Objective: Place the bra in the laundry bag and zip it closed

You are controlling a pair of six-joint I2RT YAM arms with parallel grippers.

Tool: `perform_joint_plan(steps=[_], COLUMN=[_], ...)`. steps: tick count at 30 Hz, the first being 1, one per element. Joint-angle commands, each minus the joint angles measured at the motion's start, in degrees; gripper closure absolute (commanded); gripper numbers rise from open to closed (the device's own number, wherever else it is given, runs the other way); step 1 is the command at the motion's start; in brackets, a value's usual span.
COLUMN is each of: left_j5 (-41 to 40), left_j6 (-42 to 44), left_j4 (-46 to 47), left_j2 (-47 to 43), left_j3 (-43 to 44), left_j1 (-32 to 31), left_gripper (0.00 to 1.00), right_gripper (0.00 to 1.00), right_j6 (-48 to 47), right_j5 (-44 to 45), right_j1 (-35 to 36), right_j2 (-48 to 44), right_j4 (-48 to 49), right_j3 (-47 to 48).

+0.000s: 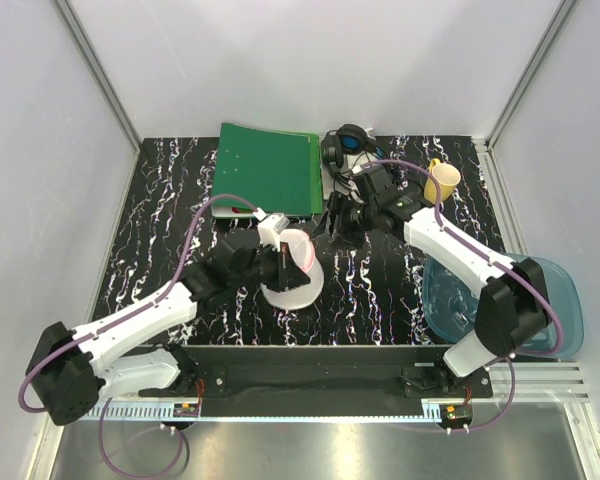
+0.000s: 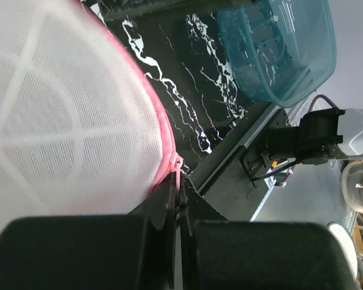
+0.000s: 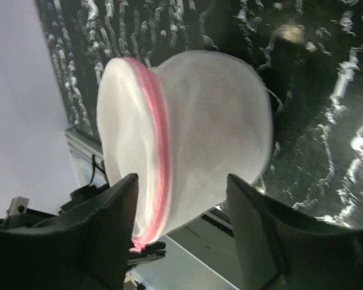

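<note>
The laundry bag (image 1: 296, 268) is a white mesh pouch with pink trim, standing on the black marbled table. It fills the left of the left wrist view (image 2: 66, 121) and the middle of the right wrist view (image 3: 206, 139). My left gripper (image 1: 278, 264) (image 2: 181, 188) is shut on the pink zip pull (image 2: 179, 172) at the bag's edge. My right gripper (image 1: 328, 224) (image 3: 181, 181) is open and empty, a little behind and to the right of the bag, not touching it. The red bra is hidden; the zip edge (image 3: 160, 133) looks closed.
A green folder (image 1: 270, 165), black headphones (image 1: 345, 145) and a yellow cup (image 1: 442, 180) lie at the back of the table. A translucent blue tray (image 1: 540, 300) (image 2: 278, 48) sits at the right front edge.
</note>
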Motion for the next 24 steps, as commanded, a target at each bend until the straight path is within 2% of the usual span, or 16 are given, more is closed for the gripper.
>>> perform_joint_plan(steps=[1, 3, 5, 8, 9, 11, 14, 19, 21, 22, 24], left_j5=[1.81, 1.64, 1.9, 2.07, 2.16, 1.99, 1.38, 1.2, 0.85, 0.76, 0.41], left_j6=[-3.1, -3.37, -3.37, -2.84, -2.84, -3.1, -3.28, -3.63, -3.37, -3.28, -3.02], left_j4=[7.57, 9.15, 9.94, 9.77, 9.68, 9.77, 9.77, 9.86, 9.33, 9.24, 8.2], left_j2=[4.23, 5.56, 6.61, 7.06, 6.97, 6.44, 6.18, 5.04, 4.25, 3.98, 3.46], left_j3=[0.05, 0.66, 1.1, 1.28, 1.28, 0.93, 0.4, -0.74, -1.09, -1.27, -1.27], left_j1=[-0.38, -0.56, -0.82, -1.52, -1.87, -2.31, -3.02, -3.55, -3.46, -3.46, -3.55], left_gripper=[1.0, 1.0, 1.0, 1.0, 1.0, 1.0, 1.0, 1.0, 1.0, 1.0, 1.0], right_gripper=[0.28, 0.18, 0.16, 0.16, 0.18, 0.22, 0.28, 0.43, 0.45, 0.56, 0.7], right_j6=[-0.49, 2.83, 5.56, 12.94, 17.4, 22.51, 25.78, 29.66, 31.15, 31.68, 32.82], right_j5=[9.75, 13.38, 12.86, 12.77, 12.5, 11.45, 11.89, 12.06, 12.5, 12.94, 13.99], right_j1=[1.05, 2.46, 4.12, 5.8, 6.59, 7.38, 8.79, 9.58, 9.58, 9.5, 9.58], right_j2=[-6.82, -10.0, -13.87, -17.39, -17.92, -17.84, -15.3, -13.18, -13.27, -13.44, -14.4], right_j4=[-8.73, -8.91, -6.82, -3.21, 0.72, 5.04, 7.34, 11.13, 11.39, 11.91, 12.18], right_j3=[-1.57, -5.69, -9.21, -12.12, -14.48, -16.6, -17.05, -18.54, -19.33, -19.77, -21.09])
